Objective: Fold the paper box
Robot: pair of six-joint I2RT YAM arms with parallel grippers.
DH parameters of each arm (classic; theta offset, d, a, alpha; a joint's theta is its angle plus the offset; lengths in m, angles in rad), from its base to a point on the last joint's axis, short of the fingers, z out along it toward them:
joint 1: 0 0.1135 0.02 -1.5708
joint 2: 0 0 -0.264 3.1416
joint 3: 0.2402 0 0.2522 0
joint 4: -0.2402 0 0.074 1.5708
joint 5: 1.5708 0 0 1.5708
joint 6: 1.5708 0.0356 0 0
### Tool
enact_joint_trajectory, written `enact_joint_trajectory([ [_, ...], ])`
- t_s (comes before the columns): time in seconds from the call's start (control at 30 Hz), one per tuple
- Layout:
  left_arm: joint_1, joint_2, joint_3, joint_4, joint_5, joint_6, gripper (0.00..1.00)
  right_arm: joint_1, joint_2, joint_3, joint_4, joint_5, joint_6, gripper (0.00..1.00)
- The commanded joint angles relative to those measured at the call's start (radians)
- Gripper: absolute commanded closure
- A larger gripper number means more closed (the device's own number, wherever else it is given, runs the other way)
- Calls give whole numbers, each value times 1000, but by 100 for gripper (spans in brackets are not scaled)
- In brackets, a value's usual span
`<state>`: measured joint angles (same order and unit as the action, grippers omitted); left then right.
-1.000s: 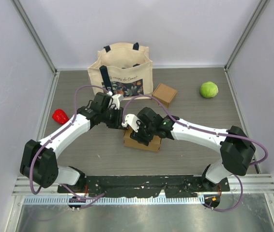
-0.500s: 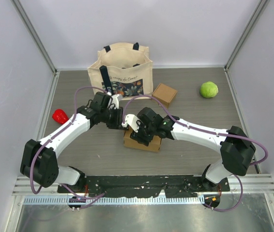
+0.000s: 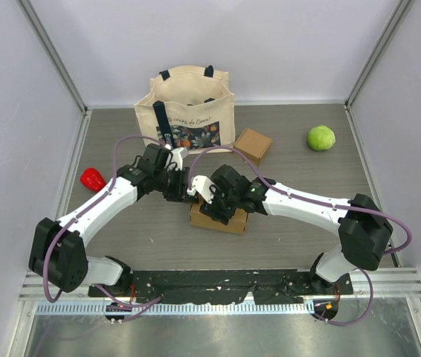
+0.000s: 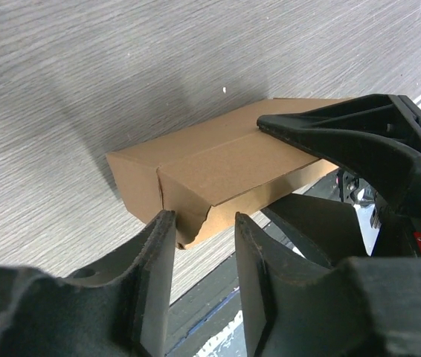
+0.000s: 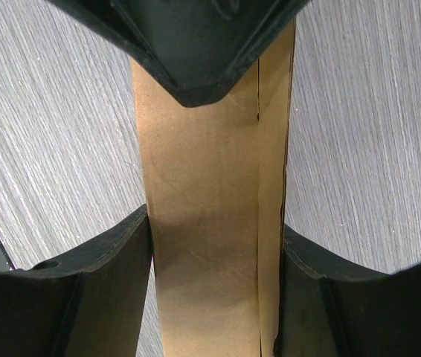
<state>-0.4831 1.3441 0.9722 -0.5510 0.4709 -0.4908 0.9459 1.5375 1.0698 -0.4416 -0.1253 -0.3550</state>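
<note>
The brown paper box [image 3: 212, 221] lies flat on the table in the middle, most of it under the right arm. My right gripper [image 3: 222, 201] straddles it from above, and in the right wrist view both fingers press the box [image 5: 203, 186] on its long sides. My left gripper [image 3: 183, 186] is at the box's left end. In the left wrist view its jaws [image 4: 203, 219] stand apart with nothing between them, the tips just short of the loose end flap of the box [image 4: 218, 160]. The right gripper's finger [image 4: 359, 141] lies along the box top.
A cream tote bag [image 3: 188, 111] stands at the back. A small closed brown box [image 3: 253, 145] sits to its right and a green ball [image 3: 321, 137] further right. A red object [image 3: 91, 178] lies at the left wall. A metal rail [image 3: 218, 282] runs along the near edge.
The left gripper's jaws have spread wider apart at the box's left end. The right gripper and the box have not moved.
</note>
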Motion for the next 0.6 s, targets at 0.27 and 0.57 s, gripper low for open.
enact_joint_trajectory([
  [0.27,-11,21,31,-23,86,5,90,7,1,5,-23,-20,27,52],
  [0.57,-12,15,39,-40,74,-5,91,11,12,5,-20,-2,25,52],
])
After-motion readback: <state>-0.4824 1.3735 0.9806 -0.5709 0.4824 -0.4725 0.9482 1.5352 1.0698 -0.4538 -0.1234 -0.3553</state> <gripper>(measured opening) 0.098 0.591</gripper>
